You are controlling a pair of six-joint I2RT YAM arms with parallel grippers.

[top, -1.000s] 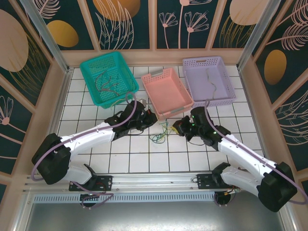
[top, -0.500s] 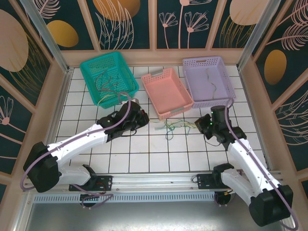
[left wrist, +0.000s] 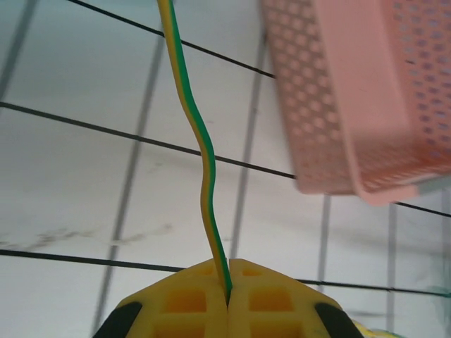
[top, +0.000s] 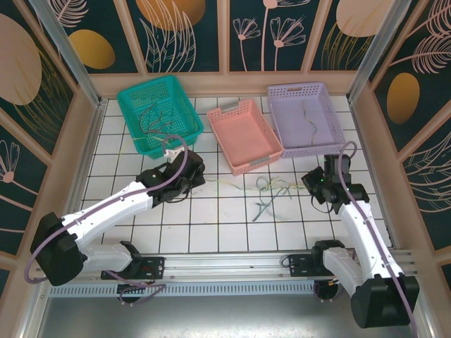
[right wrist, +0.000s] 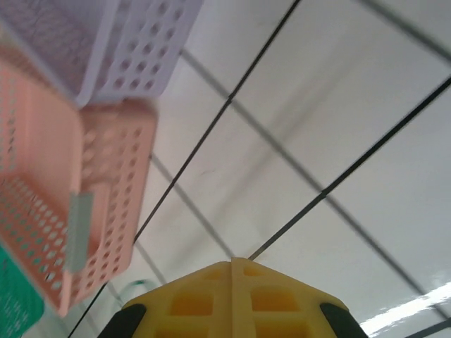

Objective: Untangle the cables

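The cables lie in a loose greenish bunch on the white tiled bench, just in front of the near right corner of the pink basket, with one strand trailing toward the bench's near edge. From the bunch a yellow-green cable runs leftward past the pink basket's near left corner to the left gripper, which sits just left of that corner. Its jaws are pressed together on the cable partway along, and the wrist view shows the striped strand rising from between the yellow pads. The right gripper hangs to the right of the pink basket, beyond the bunch and near the front of the lilac basket. Its jaws are closed with the pads meeting, and whether a strand is pinched between them cannot be told. Left of the pink basket stands a teal basket holding several thin wires, and one thin wire lies in the lilac basket.
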